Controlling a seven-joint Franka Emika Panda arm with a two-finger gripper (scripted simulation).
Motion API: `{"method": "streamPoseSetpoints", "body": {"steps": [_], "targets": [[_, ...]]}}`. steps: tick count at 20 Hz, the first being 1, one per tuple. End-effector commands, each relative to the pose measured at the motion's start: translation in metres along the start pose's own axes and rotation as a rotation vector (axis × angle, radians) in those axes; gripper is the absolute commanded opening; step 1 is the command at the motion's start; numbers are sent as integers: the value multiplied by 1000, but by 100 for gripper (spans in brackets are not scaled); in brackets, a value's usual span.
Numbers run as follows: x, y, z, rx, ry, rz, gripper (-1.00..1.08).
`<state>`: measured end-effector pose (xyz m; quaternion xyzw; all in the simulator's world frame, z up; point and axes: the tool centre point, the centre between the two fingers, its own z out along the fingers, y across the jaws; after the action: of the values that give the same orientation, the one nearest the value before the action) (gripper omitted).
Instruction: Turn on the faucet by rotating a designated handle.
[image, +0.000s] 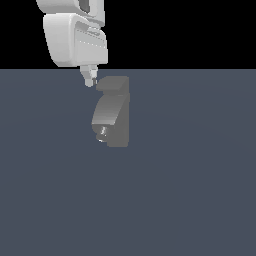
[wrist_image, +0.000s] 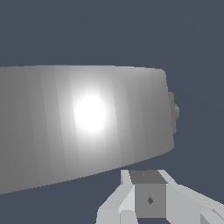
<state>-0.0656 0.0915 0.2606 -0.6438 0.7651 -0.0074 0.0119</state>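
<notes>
Near the middle of the exterior view, on a flat slate-blue floor (image: 190, 200), stands the faucet (image: 120, 125): dark grey boxy body, lighter curved spout (image: 106, 112) bending down to a shiny nozzle tip (image: 102, 133). Handle is hard to pick out from this angle, possibly the flat dark slab at the top (image: 112, 83), not sure. White robot arm (image: 75, 37) comes down from the upper exterior view's left; gripper (image: 89, 78) sits just beside the faucet's top edge, touching or nearly so. Fingers look close together but too small, cannot tell the claw state. Wrist view: big pale grey curved surface with a bright glare spot, probably the spout (wrist_image: 87, 127), very near; one finger (wrist_image: 148, 197) visible. No writing, labels or brands readable anywhere.
</notes>
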Motion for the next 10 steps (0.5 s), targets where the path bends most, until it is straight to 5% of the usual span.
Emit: {"method": "streamPoseSetpoints", "body": {"steps": [1, 10], "targets": [[30, -1, 7, -15, 5, 33, -100], [78, 6, 11, -26, 9, 36, -100]]}}
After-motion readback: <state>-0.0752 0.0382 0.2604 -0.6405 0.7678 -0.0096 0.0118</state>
